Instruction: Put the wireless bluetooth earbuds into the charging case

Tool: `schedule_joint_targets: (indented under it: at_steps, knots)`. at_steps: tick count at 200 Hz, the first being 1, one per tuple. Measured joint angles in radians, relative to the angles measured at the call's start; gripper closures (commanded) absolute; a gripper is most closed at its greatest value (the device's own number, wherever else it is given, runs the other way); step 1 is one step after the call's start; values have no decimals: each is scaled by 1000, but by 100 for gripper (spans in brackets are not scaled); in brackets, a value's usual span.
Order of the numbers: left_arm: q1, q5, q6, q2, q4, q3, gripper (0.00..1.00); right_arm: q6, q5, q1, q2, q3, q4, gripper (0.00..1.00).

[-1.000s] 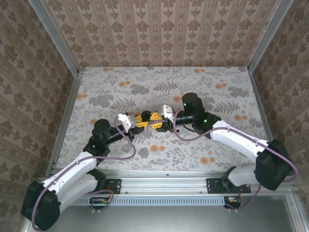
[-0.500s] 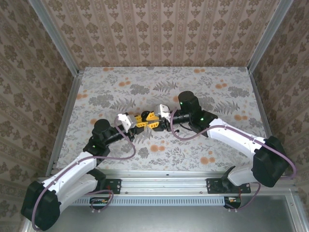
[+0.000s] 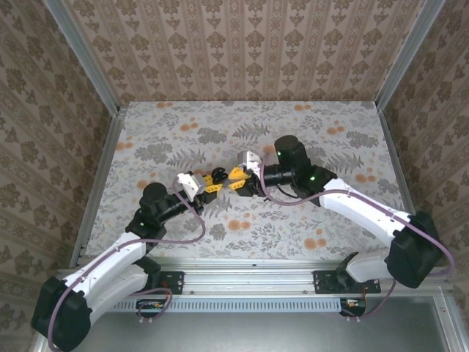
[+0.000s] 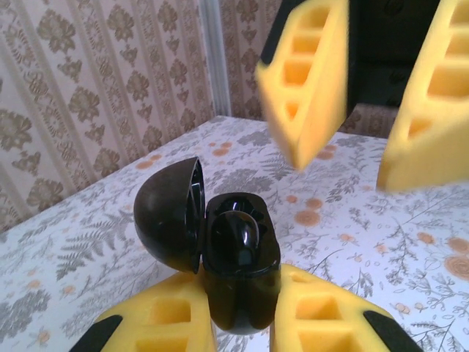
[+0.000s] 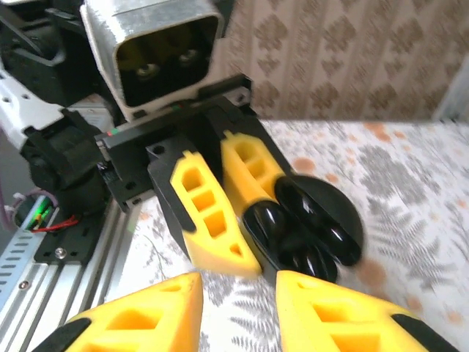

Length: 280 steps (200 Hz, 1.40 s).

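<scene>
1. Left gripper [image 4: 242, 319]: clamped hard on the lower body of the case [image 4: 236, 286], one yellow finger on each side. The case is black and glossy. Its lid [image 4: 167, 220] is swung fully open on a side hinge. The case appears to be held clear of the table [image 4: 80, 242].
2. Case position: about mid-table in the overhead view, between the two wrists, with its open mouth turned toward the right gripper [image 4: 344, 165].
3. Right gripper: jaws part-way open, with a clear gap between the yellow tips. Its own wrist camera shows nothing in that gap. It sits close in front of the case mouth, not touching.
4. Inside the case: one rounded glossy lump [image 4: 238, 238] sits in the well. It could be a seated earbud or the moulding; I cannot tell.
5. Step in hand (judgement): fine alignment at the case mouth, either to seat an earbud or to check that it is seated.
6. How to do it well:
   - The left arm holds the case rigid with the mouth squarely presented and does not re-grip.
   - The right arm approaches along the axis of the well in small, slow moves.
   - Steer clear of the open lid, since a knock could swing it shut.
   - Let go only once the piece is fully down in its well.
7. Risk: the glossy shell may twist between the fingers if pushed off-centre.
</scene>
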<state>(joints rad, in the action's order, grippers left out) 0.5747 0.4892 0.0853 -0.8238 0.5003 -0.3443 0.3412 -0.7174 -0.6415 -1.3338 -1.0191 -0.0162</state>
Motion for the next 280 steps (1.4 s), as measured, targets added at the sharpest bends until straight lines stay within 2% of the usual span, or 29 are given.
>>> schedule_joint_targets:
  at_steps: [28, 71, 106, 144, 204, 249, 280]
  knots:
    - [1, -53, -10, 2, -5, 34, 94, -143, 124, 30, 33, -42, -164, 68]
    - [1, -126, -11, 19, -60, 41, 94, -560, 327, 84, -30, -96, -408, 68]
    - [1, -154, -10, 19, -72, 41, 94, -868, 393, 117, -177, -156, -586, 68]
    - [2, -179, 2, 25, -105, 42, 94, -1110, 404, 155, -305, -193, -716, 67]
    - [2, -207, 37, 50, -144, 42, 94, -1284, 413, 221, -479, -304, -835, 63]
    - [2, -209, 51, 50, -180, 42, 94, -1321, 425, 238, -592, -382, -877, 56]
    - [2, -209, 51, 50, -180, 42, 94, -1337, 426, 238, -636, -401, -882, 55]
